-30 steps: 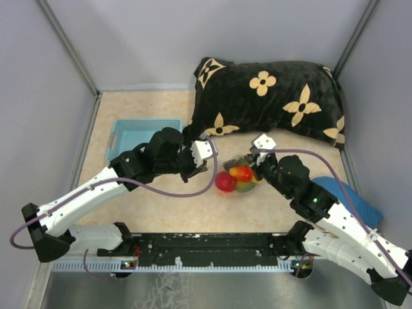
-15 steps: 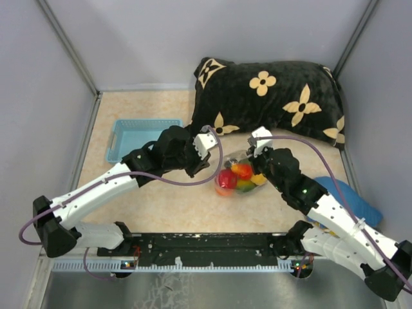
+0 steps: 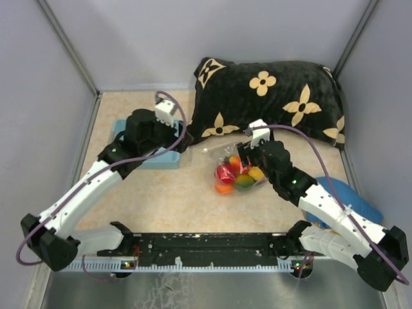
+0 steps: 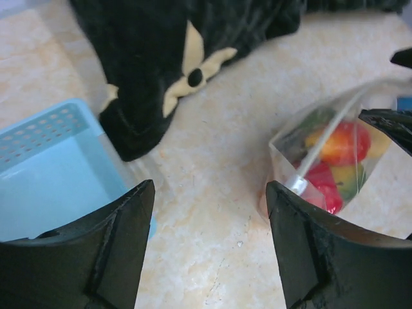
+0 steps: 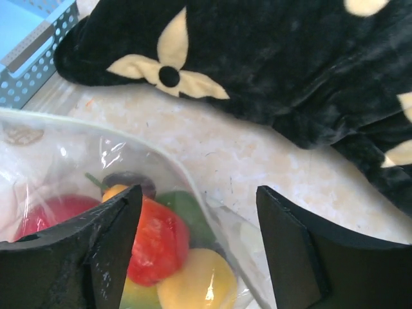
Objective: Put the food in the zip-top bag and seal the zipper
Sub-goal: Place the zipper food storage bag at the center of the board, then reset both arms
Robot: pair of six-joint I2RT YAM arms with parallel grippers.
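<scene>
Having just let go, the left pincer point(image 4: 209, 188) and right pincer point(image 5: 199, 191) are gaping wide and empty, leaving the zip-top bag point(image 3: 226, 154) holding the food point(image 3: 237, 176), probably sealed.

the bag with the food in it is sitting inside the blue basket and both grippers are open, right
No, the basket part is wrong. The zip-top bag with the food in it lies on the table, apart from the blue basket, as the top external view shows. The left gripper and right gripper are open.
</scene>
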